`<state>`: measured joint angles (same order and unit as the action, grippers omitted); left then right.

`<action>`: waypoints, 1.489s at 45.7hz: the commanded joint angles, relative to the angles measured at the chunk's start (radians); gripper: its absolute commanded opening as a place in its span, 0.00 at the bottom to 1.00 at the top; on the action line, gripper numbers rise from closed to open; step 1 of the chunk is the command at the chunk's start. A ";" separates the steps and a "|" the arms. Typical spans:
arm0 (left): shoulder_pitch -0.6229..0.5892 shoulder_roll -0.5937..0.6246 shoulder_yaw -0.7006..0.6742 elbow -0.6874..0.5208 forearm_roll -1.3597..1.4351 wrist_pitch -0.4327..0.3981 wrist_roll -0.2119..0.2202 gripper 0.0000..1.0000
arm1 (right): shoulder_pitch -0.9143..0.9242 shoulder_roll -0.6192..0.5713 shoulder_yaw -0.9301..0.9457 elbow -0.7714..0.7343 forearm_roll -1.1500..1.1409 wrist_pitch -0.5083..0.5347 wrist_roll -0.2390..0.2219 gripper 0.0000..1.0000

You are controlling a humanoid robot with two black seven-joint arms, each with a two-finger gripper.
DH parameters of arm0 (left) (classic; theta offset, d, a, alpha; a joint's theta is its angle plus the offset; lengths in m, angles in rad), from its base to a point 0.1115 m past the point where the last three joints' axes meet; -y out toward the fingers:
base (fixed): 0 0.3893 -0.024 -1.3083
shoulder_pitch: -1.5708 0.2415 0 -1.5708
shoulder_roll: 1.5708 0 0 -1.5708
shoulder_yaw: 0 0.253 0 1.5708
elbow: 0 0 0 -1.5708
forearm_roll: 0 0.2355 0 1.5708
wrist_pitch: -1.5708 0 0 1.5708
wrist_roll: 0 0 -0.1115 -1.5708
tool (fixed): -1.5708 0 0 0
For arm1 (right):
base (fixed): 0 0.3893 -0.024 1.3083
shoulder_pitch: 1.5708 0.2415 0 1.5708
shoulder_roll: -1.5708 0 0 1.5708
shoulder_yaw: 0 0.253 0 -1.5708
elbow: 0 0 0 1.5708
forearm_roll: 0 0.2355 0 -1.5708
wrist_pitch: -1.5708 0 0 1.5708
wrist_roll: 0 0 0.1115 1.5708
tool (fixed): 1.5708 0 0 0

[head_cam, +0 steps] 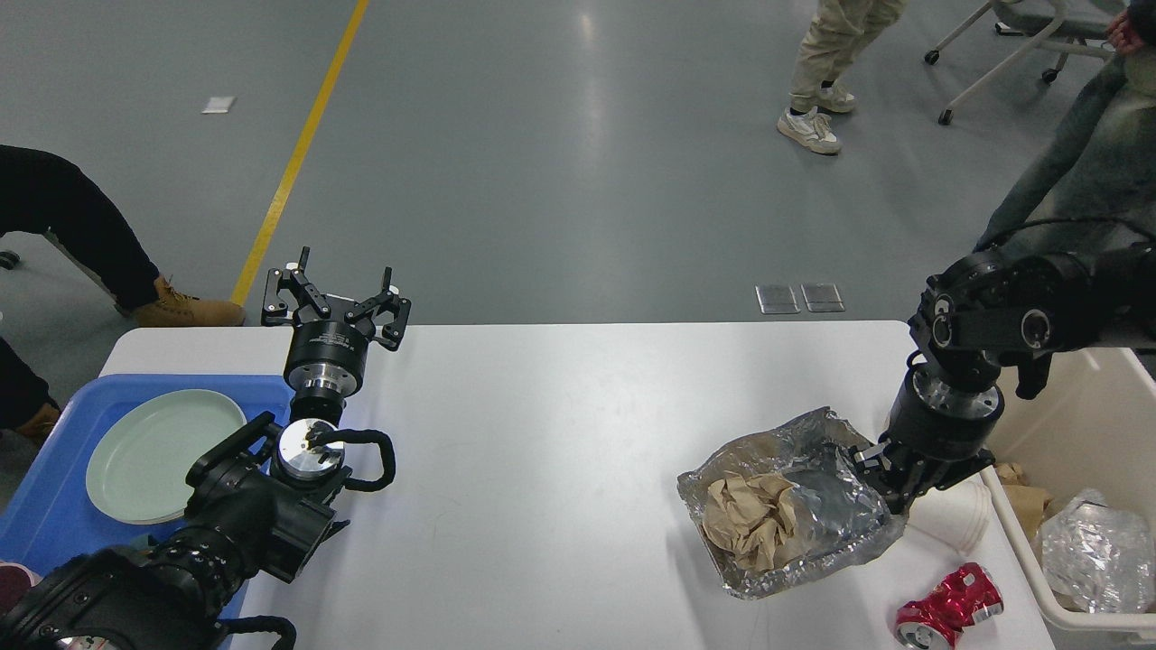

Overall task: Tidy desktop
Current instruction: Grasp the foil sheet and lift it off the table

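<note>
The white desktop (560, 424) fills the lower view. My right gripper (880, 474) is shut on the right edge of a crumpled foil sheet (817, 533) and holds it tilted, partly lifted off the desktop. A ball of crumpled brown paper (745, 524) lies in the foil. My left gripper (341, 291) is open and empty, pointing away over the desktop's far left edge.
A white paper cup (953, 525) lies on its side right of the foil. A crushed red can (948, 607) lies near the front right corner. A beige bin (1016, 542) at the right holds clear plastic (1097, 555). A blue tray (45, 533) at the left holds a green plate (153, 456). People stand beyond.
</note>
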<state>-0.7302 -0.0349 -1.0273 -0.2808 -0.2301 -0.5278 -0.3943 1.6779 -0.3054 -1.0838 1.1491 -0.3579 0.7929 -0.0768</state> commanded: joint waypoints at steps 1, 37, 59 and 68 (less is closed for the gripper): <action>0.000 0.000 0.000 0.000 0.000 0.000 0.000 0.97 | 0.049 -0.001 -0.005 0.000 -0.001 0.066 -0.001 0.00; 0.000 0.000 0.001 0.000 0.000 0.000 0.000 0.97 | 0.523 -0.066 -0.016 -0.002 -0.006 0.167 0.000 0.00; 0.000 0.001 0.000 0.000 0.000 0.000 0.000 0.97 | 0.384 -0.090 -0.174 -0.196 -0.053 0.167 -0.001 0.00; 0.000 0.000 0.000 0.000 0.000 0.000 0.000 0.97 | 0.198 -0.161 -0.188 -0.396 -0.154 0.167 -0.001 0.00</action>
<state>-0.7302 -0.0352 -1.0273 -0.2808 -0.2301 -0.5288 -0.3943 1.9774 -0.4365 -1.2679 0.8595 -0.4582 0.9599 -0.0783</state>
